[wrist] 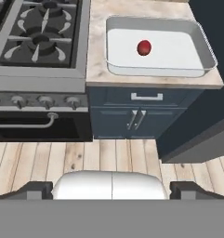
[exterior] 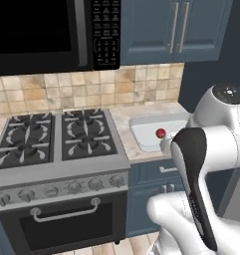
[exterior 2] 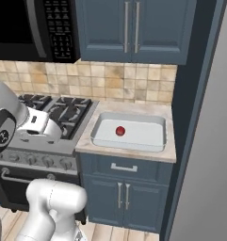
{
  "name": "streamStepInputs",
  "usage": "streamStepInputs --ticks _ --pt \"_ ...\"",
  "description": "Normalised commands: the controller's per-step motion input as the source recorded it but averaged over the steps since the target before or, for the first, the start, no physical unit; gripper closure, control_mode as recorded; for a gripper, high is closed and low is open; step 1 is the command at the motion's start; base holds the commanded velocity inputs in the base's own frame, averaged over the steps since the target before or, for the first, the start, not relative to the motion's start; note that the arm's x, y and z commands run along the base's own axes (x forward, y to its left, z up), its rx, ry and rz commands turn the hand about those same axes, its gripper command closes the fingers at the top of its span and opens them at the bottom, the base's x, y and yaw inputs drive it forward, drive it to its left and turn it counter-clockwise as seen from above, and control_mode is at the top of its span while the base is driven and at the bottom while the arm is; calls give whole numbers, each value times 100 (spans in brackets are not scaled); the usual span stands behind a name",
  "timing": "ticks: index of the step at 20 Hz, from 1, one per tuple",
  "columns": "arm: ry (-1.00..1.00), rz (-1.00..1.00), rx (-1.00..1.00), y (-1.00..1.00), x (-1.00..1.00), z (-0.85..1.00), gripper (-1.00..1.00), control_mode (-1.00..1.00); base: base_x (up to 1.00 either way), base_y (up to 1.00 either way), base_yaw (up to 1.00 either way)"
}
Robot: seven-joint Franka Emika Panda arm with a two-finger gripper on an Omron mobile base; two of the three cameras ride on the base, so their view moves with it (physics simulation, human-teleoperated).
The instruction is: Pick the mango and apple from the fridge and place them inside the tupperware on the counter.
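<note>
We see the apple (wrist: 144,47) lying inside the tupperware (wrist: 197,33), on the pale floor of the container and apart from its walls, a little toward the back rim. From the right base view the apple (exterior 2: 120,130) sits near the middle of the tupperware (exterior 2: 155,144); from the left base view the apple (exterior: 161,133) shows just beyond the arm's dark joint, with the tupperware (exterior: 141,130) partly hidden behind the white arm.

The tupperware rests on the worktop (wrist: 97,51) — a narrow beige stone slab between the stove (wrist: 39,42) and a tall dark blue panel. On the far side of that panel, the flat grey door of the fridge (exterior 2: 209,164) fills the right edge of the right base view.

Our jaws stand wide apart with nothing between them; the two dark fingertips (wrist: 36,189) sit at opposite lower corners of the hand view, and the gripper (wrist: 111,193) hangs well back from the worktop, over the wooden floor (wrist: 108,155), looking at the cabinet drawer (wrist: 146,96) below the tupperware.

Above the stove hangs a black microwave (exterior: 42,35), and blue wall cabinets (exterior 2: 133,28) hang over the tiled backsplash (exterior 2: 110,80).
</note>
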Motion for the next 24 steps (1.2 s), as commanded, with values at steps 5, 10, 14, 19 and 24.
streamStepInputs --ticks 5,10,14,19,24 --pt "0 0 0 0 0 0 -100 100 -68 -79 -9" --pt "0 0 0 0 0 0 -100 100 -44 -100 -11" --pt "0 0 0 0 0 0 -100 100 -2 -100 -2" --pt "0 0 0 0 0 0 -100 100 3 -100 0" --pt "0 0 0 0 0 0 -100 100 7 -100 0"
